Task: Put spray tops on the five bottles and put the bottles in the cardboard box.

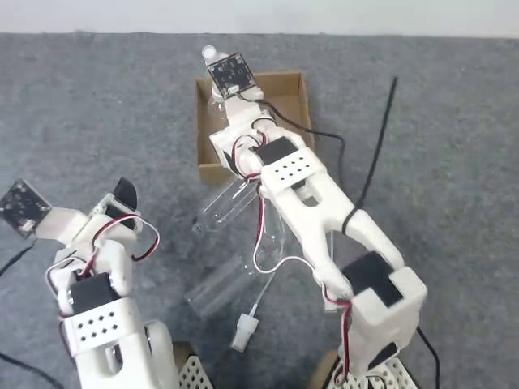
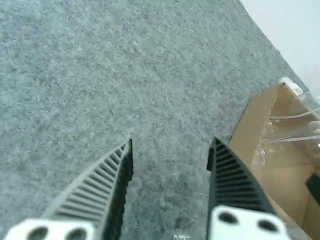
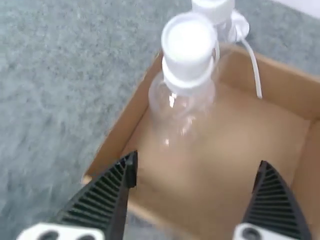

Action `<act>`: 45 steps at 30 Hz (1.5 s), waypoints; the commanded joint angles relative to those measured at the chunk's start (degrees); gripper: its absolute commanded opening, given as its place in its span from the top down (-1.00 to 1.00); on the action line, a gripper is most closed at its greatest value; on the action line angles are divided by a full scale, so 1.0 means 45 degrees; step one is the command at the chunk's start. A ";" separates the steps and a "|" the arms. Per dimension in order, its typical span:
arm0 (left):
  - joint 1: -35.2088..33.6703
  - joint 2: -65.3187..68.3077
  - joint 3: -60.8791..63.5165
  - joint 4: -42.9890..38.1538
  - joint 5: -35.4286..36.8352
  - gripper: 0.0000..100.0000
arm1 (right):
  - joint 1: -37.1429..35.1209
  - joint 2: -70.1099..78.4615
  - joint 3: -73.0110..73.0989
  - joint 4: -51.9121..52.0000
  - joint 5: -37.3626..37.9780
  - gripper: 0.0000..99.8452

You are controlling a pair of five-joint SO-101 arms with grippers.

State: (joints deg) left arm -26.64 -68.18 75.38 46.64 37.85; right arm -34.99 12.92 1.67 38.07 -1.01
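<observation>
1. The left gripper (image 2: 170,146) has its fingers spread wide with nothing between them. It hangs over bare grey carpet (image 2: 100,60).
2. The right gripper (image 3: 197,162) is likewise released and empty. It is poised above the near edge of the cardboard box (image 3: 112,145).
3. Inside the box a capped bottle (image 3: 182,105) of clear plastic stands upright against a side wall, with a white spray top on it. A second spray top (image 3: 215,9) sits just behind it at the far corner, and its thin tube trails down into the box.
4. On the carpet between the two arm bases lies a loose spray top (image 1: 245,328) with its tube sticking out.
5. Just beyond it a near bottle (image 1: 217,289) lies on its side.
6. Farther on, a far bottle (image 1: 225,204) lies on its side just short of the box's front wall, beside the right arm.
7. The right arm stretches out over the box, and the left arm is well apart from it.
</observation>
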 commanded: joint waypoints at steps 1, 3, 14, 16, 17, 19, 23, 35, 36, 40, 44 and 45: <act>-0.0078 -0.0176 -0.0127 -0.0391 0.0098 0.54 | -0.0010 -0.1768 -0.0781 0.1436 -0.0059 0.40; -0.0078 -0.0176 -0.0127 -0.0410 0.0098 0.54 | -0.0010 -0.2159 -0.0781 0.2100 -0.0059 0.40; 0.0000 -0.0176 -0.0205 -0.0410 0.0098 0.54 | -0.0049 -0.3643 -0.0781 0.5284 -0.0059 0.41; 0.0000 -0.0176 -0.0205 -0.0410 0.0098 0.54 | -0.0068 -0.4054 -0.0781 0.5968 -0.0059 0.41; 0.0020 -0.0176 -0.0205 -0.0410 0.0098 0.54 | -0.0088 -0.4288 -0.0781 0.6379 -0.0059 0.41; 0.0020 -0.0176 -0.0225 -0.0410 0.0098 0.54 | -0.0107 -0.4777 -0.0781 0.7258 -0.0059 0.41; 0.0020 -0.0195 -0.0225 -0.0449 0.0117 0.54 | -0.0166 -0.5636 -0.0781 0.8801 -0.0059 0.41; 0.0020 -0.0195 -0.0127 -0.0996 0.0137 0.54 | -0.0127 -0.7824 -0.0762 1.2904 -0.0117 0.41; 0.0020 -0.0195 -0.0127 -0.0996 0.0137 0.54 | -0.0127 -0.7980 -0.0762 1.3294 -0.0117 0.41; 0.0020 -0.0195 -0.0127 -0.1016 0.0137 0.54 | -0.0127 -0.8977 -0.0137 1.4017 -0.0098 0.41; 0.0020 -0.0195 -0.0127 -0.0996 0.0117 0.54 | -0.0205 -1.0716 0.0996 1.4017 -0.0059 0.41; 0.0020 -0.0195 -0.0127 -0.0977 0.0117 0.54 | -0.0205 -1.1184 0.1211 1.4017 -0.0059 0.41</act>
State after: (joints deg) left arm -26.64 -68.18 75.38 44.00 38.11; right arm -35.08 -30.42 6.24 99.87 -0.92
